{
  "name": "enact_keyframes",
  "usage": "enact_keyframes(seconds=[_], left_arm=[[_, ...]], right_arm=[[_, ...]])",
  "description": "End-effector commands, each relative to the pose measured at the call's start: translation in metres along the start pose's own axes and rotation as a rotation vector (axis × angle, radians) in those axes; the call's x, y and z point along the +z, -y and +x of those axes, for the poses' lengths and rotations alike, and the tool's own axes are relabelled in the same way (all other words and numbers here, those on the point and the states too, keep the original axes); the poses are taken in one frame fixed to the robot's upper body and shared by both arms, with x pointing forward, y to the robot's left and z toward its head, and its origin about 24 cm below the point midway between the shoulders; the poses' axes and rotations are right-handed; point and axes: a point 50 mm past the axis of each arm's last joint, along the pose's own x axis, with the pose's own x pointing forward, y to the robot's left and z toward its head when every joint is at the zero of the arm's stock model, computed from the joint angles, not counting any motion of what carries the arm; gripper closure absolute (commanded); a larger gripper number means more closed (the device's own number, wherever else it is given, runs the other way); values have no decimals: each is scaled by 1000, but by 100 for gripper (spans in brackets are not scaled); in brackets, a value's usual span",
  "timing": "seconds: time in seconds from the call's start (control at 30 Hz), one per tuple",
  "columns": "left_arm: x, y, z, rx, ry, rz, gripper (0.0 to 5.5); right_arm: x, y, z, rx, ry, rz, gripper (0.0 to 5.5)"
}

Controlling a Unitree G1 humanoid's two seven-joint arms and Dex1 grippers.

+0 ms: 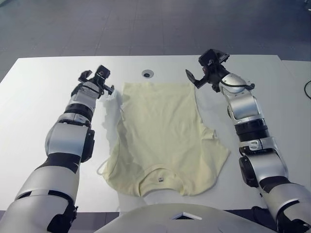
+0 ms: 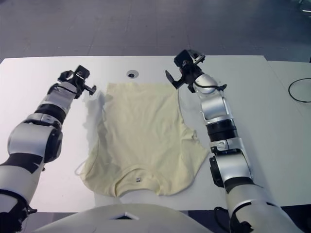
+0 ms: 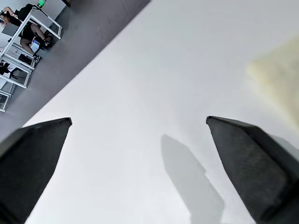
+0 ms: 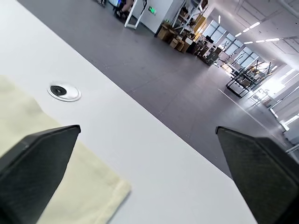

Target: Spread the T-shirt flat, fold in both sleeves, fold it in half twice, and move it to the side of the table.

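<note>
Across the white tabletop (image 1: 43, 92) lies the pale yellow T-shirt (image 1: 160, 136), collar nearest the robot, light, limp cloth likely to bunch unless pinched at its hem corners, beside which the left gripper (image 3: 138, 120) and right gripper (image 4: 148, 127) hover, jaws open and empty.

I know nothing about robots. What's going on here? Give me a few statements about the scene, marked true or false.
The T-shirt lies spread out on the table. True.
The left gripper grips a sleeve. False: it is open and holds nothing, over bare table beside the shirt.
The right gripper is open. True.
The shirt's collar points away from the robot. False: the collar lies at the table's near edge, toward the robot.
</note>
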Motion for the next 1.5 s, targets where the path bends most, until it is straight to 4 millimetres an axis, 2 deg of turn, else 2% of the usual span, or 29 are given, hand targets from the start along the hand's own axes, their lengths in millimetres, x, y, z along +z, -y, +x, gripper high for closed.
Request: enact_keyframes(seconds=[0.03, 0.13, 0.23, 0.33, 0.43, 0.6, 0.77, 0.93, 1.03, 1.13, 1.23, 1.37, 1.5], left_arm=[[-15, -31, -35, -56, 113, -130, 15], [-55, -22, -108, -119, 58, -233, 15], [-80, 0, -161, -194, -30, -375, 15], [-101, 26, -190, -344, -174, -474, 15], [-117, 44, -210, -488, -308, -585, 15], [-135, 48, -241, -645, -514, -787, 15], [-130, 34, -258, -808, -628, -862, 15], [-122, 36, -262, -916, -658, -852, 15], [-119, 45, -262, -956, -645, -853, 15], [-126, 59, -253, -898, -621, -855, 15], [-125, 75, -254, -907, -596, -894, 15], [-129, 87, -257, -870, -601, -957, 90], [-130, 85, -261, -895, -629, -1027, 176]], right_arm=[[-2, -3, -43, -28, 0, 200, 12], [-12, -7, -81, -88, -50, 340, 12], [-25, -12, -117, -180, -101, 503, 12], [-38, -24, -143, -255, -146, 645, 12], [-43, -27, -153, -278, -169, 694, 12], [-52, -27, -166, -328, -212, 824, 12], [-58, -42, -193, -375, -296, 904, 12], [-54, -50, -195, -373, -311, 946, 12], [-52, -50, -193, -369, -308, 956, 12], [-51, -48, -190, -367, -307, 951, 12], [-50, -45, -186, -348, -309, 943, 12], [-49, -41, -182, -326, -310, 930, 10], [-48, -39, -180, -317, -314, 926, 10]])
